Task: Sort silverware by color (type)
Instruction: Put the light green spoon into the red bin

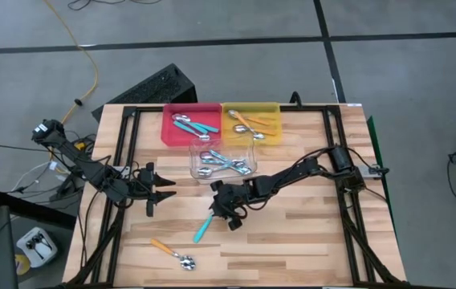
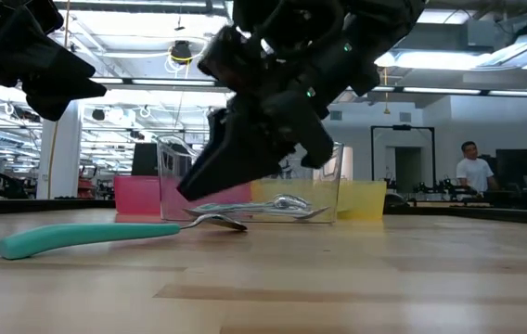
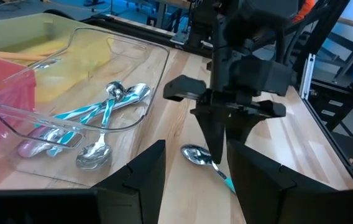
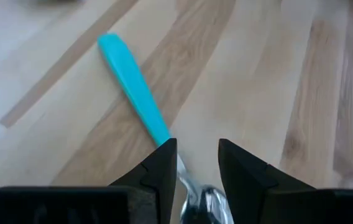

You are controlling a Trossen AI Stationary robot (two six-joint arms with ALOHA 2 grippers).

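Both jaws stand partly open, and neither holds anything. From above, the right gripper hangs over the bowl end of a teal spoon lying on the bare middle of the table, with open wood in front and to the right. The left gripper waits near the table's left edge. An orange spoon lies alone near the front edge. At the back, a red tray holds teal spoons, a yellow tray holds orange ones, and a clear tray in front holds several more.

Level with the table, the teal spoon lies flat, its handle reaching away from under the gripper.

From the left wrist, the right gripper's fingertips straddle the spoon's neck beside its shiny bowl.

From the right wrist, the two fingers flank the neck, slim teal handle stretching beyond.
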